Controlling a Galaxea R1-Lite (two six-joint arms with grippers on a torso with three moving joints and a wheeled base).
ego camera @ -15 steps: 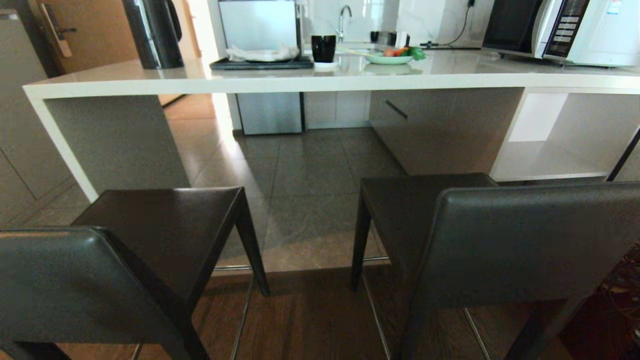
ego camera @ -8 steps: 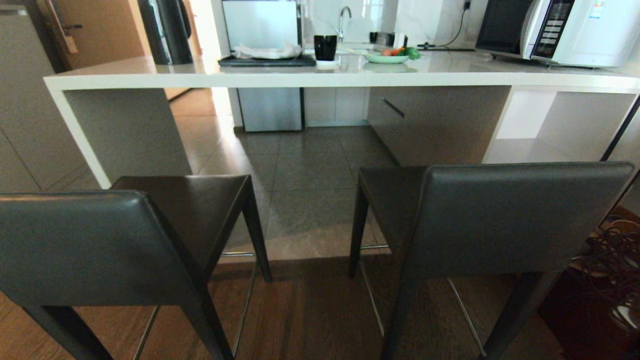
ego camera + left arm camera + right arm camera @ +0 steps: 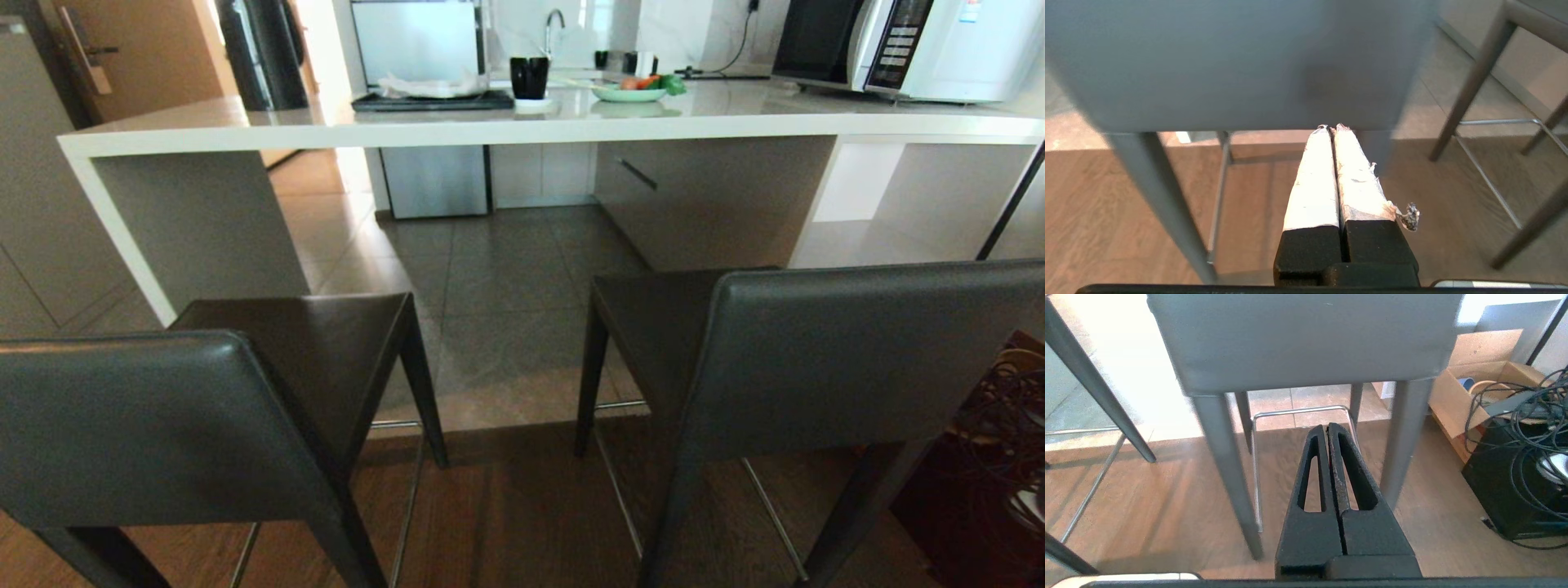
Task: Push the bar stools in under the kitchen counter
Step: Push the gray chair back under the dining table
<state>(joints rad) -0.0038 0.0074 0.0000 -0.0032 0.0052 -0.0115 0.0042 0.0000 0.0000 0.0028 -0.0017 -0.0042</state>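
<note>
two dark grey leather-backed bar stools [image 3: 204, 408] [image 3: 816, 359] fill the lower frame before the off-white stone bench [image 3: 522, 129]. left gripper [image 3: 1332, 130] and right gripper [image 3: 1327, 426] each sit behind a backrest, jaws closed, empty.

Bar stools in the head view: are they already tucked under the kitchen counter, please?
No, both bar stools stand clear of the kitchen counter, with floor between.

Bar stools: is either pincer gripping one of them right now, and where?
Nothing is held. The left pincer and right pincer are both shut on nothing, each pointing at a stool backrest.
</note>
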